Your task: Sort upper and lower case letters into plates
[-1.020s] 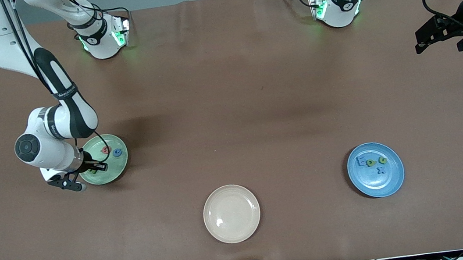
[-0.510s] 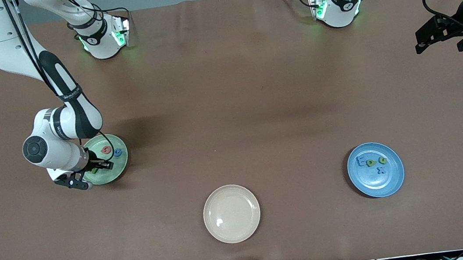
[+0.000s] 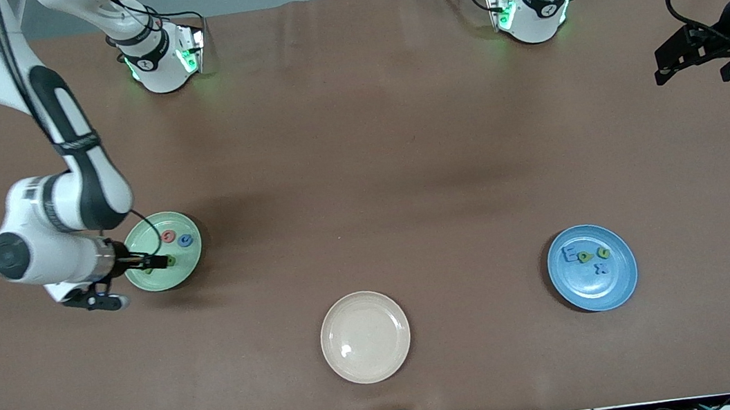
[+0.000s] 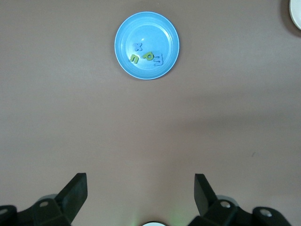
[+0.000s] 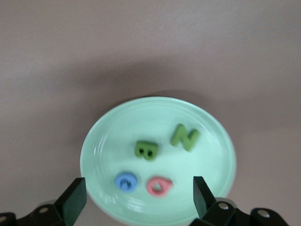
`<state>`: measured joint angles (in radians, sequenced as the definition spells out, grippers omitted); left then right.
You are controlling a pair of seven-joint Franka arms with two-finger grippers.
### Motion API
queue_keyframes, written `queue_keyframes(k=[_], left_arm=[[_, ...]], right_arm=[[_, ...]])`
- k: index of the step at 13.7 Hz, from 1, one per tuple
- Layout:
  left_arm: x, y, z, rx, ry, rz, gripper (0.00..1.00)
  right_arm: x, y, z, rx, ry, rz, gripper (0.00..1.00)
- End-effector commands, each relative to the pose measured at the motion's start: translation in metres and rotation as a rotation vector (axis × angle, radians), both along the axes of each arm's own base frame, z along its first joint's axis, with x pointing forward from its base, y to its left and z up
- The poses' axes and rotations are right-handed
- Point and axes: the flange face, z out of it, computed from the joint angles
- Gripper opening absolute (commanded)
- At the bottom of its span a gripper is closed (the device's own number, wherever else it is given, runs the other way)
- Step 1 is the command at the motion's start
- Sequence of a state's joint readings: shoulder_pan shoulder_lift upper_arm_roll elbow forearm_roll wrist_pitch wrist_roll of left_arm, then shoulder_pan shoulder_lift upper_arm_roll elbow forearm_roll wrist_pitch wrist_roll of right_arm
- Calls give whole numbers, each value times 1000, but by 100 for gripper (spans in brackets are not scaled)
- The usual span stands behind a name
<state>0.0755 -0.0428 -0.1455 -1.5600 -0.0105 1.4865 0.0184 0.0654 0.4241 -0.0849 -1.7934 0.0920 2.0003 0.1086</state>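
Observation:
The mint green plate (image 3: 192, 253) lies toward the right arm's end of the table. It holds a red letter (image 3: 167, 236), a blue letter (image 3: 185, 239) and two green letters (image 3: 170, 260). In the right wrist view the plate (image 5: 207, 127) shows green B (image 5: 146, 150), green N (image 5: 185, 137), a blue letter (image 5: 126, 181) and a red letter (image 5: 159, 185). My right gripper (image 3: 153, 262) (image 5: 139, 193) is open and empty above this plate. The blue plate (image 3: 591, 292) (image 4: 167, 33) holds two blue and two green letters (image 3: 585, 256). My left gripper (image 3: 688, 57) (image 4: 140, 188) waits, open, high over the table's left-arm end.
A cream-beige plate (image 3: 365, 337) lies near the front edge, midway between the two coloured plates, with nothing on it; its rim also shows in the left wrist view (image 4: 296, 12). Both arm bases (image 3: 163, 62) (image 3: 533, 10) stand along the back edge.
The right arm's wrist has swung out toward its end of the table, its gripper still over the mint plate. The left arm has not moved.

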Motion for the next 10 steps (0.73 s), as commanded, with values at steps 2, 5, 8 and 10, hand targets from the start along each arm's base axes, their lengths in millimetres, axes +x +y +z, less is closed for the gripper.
queue_keyframes(k=[2,5,8,10], left_arm=[[-5,0,3,19,-15,-20,100],[-5,1,3,19,-15,-18,100],[-5,1,3,19,-15,-13,100],[-5,0,4,20,-17,-9,100]], right_arm=[[19,-45,104,-31,65,85,100],[19,-56,162,-19,87,108,100],[17,-55,183,-19,97,99,100],[18,-59,192,-22,87,96,100]])
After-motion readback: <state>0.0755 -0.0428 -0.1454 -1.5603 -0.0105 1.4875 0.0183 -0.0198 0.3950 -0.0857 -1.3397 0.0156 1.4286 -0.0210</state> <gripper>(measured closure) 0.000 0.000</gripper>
